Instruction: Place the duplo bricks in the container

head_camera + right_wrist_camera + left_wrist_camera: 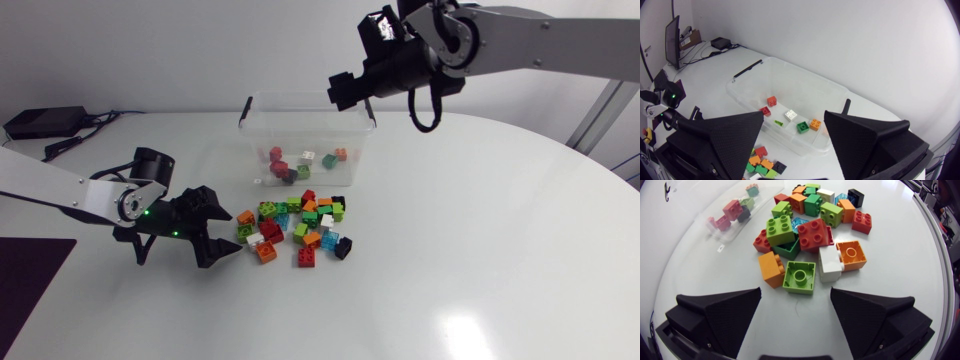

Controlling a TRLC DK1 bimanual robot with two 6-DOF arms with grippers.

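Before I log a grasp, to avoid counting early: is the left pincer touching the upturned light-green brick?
Apart. The left wrist view shows bare table between each finger of the open left pincer and the upturned light-green brick.

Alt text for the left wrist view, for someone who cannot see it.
The open, empty left gripper sits low over the white table, just short of a pile of duplo bricks, an upturned light green brick nearest it. Beyond the pile, the clear container holds a few bricks.
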